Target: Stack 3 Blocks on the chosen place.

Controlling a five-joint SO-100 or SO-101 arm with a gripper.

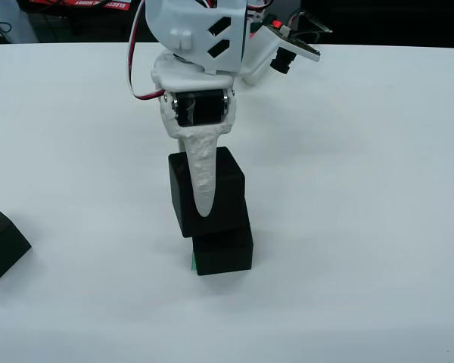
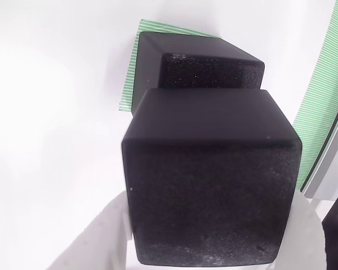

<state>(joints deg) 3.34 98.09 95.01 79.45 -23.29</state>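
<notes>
Bright, even overhead light. My front view: white table [image 1: 348, 189] nearly blown out, shadows under the cubes faint and soft, focus sharp. View riding on my gripper: table glares pure white at left, near black cube [image 2: 211, 180] grainy, slightly soft.

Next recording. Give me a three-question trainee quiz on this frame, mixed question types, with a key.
1. True or false: the gripper is shut on the upper block.
2. Multiple choice: the lower block rests on (a) bare table, (b) the green patch, (c) another block.
3. Short answer: in the view from the front, where does the third block lie?

Key
1. True. One white finger runs down its front face, and the view that rides on the gripper shows the block between white fingers.
2. (b). Green striped patch shows at the lower block's edge in both views.
3. At the left edge of the table, apart from the stack.
</notes>
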